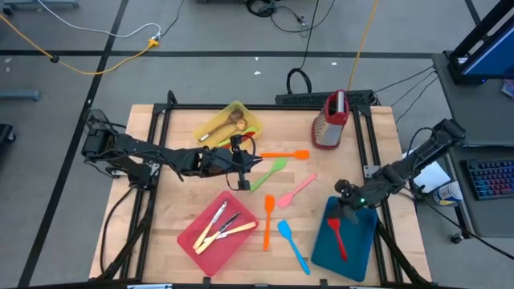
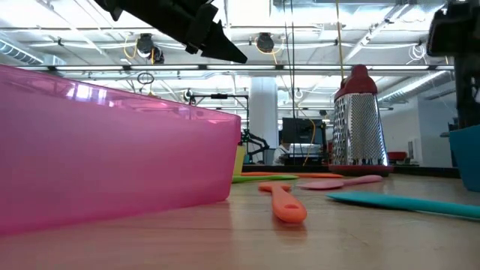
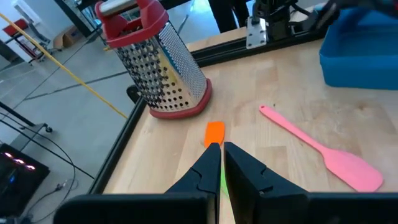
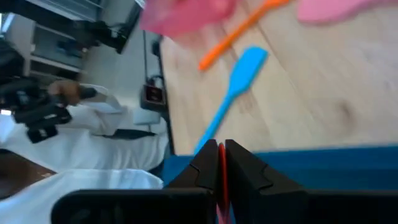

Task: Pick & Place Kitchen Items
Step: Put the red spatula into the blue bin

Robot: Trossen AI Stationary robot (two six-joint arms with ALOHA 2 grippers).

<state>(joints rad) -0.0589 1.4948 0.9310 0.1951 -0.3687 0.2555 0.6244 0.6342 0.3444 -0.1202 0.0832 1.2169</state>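
Note:
My left gripper [image 1: 247, 167] is shut and empty, well above the table [image 2: 238, 57]. Below and just past its tips lie a green spatula [image 1: 269, 173] and an orange spatula [image 1: 285, 154], both flat on the wood. My right gripper [image 1: 345, 210] is low over the blue tray [image 1: 357, 249], shut on a red spatula [image 1: 339, 239]. A pink spatula [image 1: 297, 191], a second orange spatula [image 1: 268, 221] and a blue spatula [image 1: 293, 245] lie flat between the trays. Wooden spoons lie in the yellow tray [image 1: 229, 122], and pale-handled cutlery lies in the pink-red tray [image 1: 217, 231]. My right gripper pinches a slim red part of the spatula [image 4: 221, 186] between its two fingers, slanting down from the table's right side. That is the head end of the spatula. The rest of the spatula hangs over the blue tray.
A metal box grater with a red handle [image 1: 331, 120] stands upright at the far right of the board. A black frame rail runs along the table's far edge [image 3: 261, 43]. Bare wood shows between the pink spatula and the blue tray [image 1: 317, 205].

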